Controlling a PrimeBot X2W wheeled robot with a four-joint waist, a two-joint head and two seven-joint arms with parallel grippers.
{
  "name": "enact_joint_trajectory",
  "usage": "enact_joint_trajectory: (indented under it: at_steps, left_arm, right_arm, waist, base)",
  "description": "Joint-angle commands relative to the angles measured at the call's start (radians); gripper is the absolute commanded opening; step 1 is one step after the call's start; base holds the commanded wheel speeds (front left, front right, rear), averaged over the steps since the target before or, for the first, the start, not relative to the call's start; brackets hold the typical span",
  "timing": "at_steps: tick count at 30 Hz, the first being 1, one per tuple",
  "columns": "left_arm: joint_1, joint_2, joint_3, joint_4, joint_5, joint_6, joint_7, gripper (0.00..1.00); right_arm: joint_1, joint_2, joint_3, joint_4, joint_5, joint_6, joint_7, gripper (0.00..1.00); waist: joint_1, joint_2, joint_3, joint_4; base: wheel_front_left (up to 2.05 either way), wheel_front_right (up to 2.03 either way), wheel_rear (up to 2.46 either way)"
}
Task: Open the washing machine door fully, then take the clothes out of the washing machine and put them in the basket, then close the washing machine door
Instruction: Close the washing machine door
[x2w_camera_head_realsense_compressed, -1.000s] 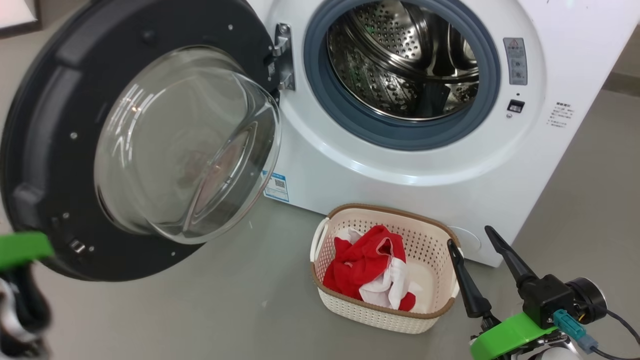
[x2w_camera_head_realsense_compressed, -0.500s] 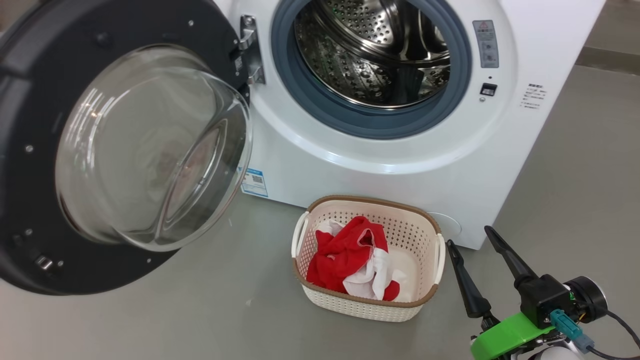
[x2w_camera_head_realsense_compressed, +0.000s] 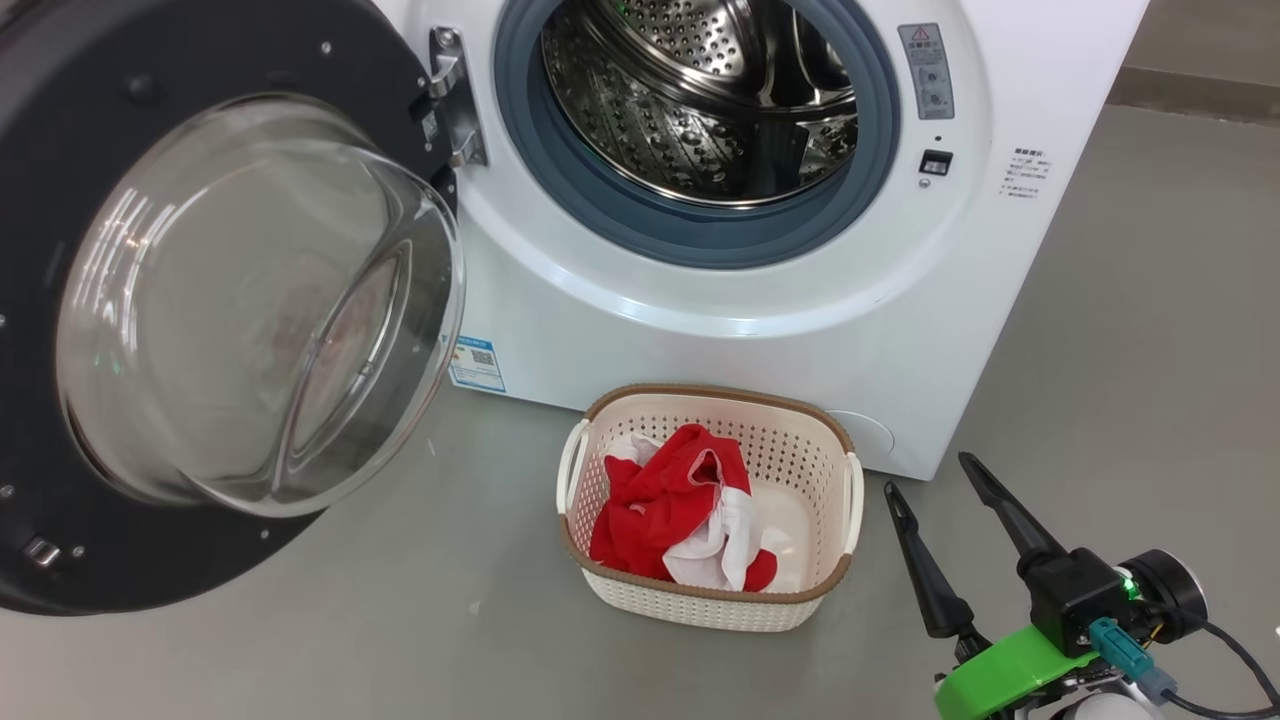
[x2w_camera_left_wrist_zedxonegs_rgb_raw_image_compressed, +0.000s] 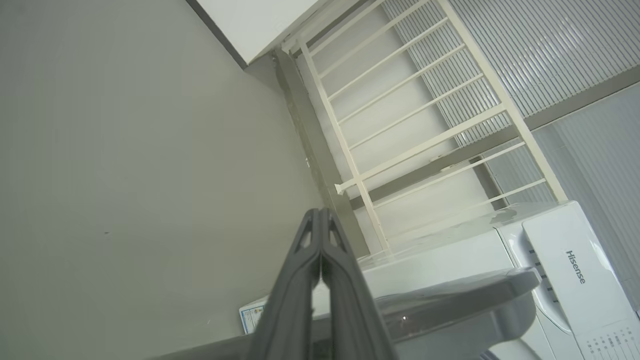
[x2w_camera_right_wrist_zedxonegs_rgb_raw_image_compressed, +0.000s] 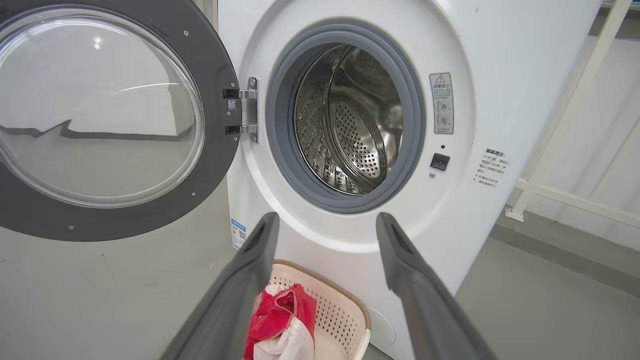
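Pointing up toward the washing machine (x2w_camera_head_realsense_compressed: 700, 330), the right gripper (x2w_camera_head_realsense_compressed: 928, 474) is held low, just right of the basket (x2w_camera_head_realsense_compressed: 715, 392), its two fingers spread wide with nothing between them. The left gripper (x2w_camera_left_wrist_zedxonegs_rgb_raw_image_compressed: 320, 212) is seen with its fingers pressed together on nothing, aimed past the edge of the washing machine door (x2w_camera_head_realsense_compressed: 250, 300) toward a white railing (x2w_camera_left_wrist_zedxonegs_rgb_raw_image_compressed: 400, 115). The door is swung wide on its hinge, left of the steel drum (x2w_camera_head_realsense_compressed: 690, 90). The clothes (x2w_camera_head_realsense_compressed: 665, 510) are heaped in the basket, which is set on the grey floor (x2w_camera_head_realsense_compressed: 400, 620) just before the machine.
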Motion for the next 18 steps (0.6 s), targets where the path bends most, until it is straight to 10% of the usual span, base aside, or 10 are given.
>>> enact_joint_trajectory:
  at_steps: [1,18]
  left_arm:
    - [-0.027,0.064,0.016,-0.015,-0.011,-0.010,0.021,0.00]
    - [0.006,0.051,0.043,0.048,-0.137,-0.119,0.275,0.00]
  right_arm:
    - [-0.044,-0.004,0.024,-0.028,-0.014,0.005,0.004,1.00]
    - [-0.046,-0.004,0.051,-0.043,-0.016,0.005,0.018,1.00]
  waist:
    - [0.0000,0.0000,0.002,-0.002]
    - [0.0000,0.0000,0.007,-0.021]
  base:
    - [0.00,0.00,0.00]
    - [0.00,0.00,0.00]
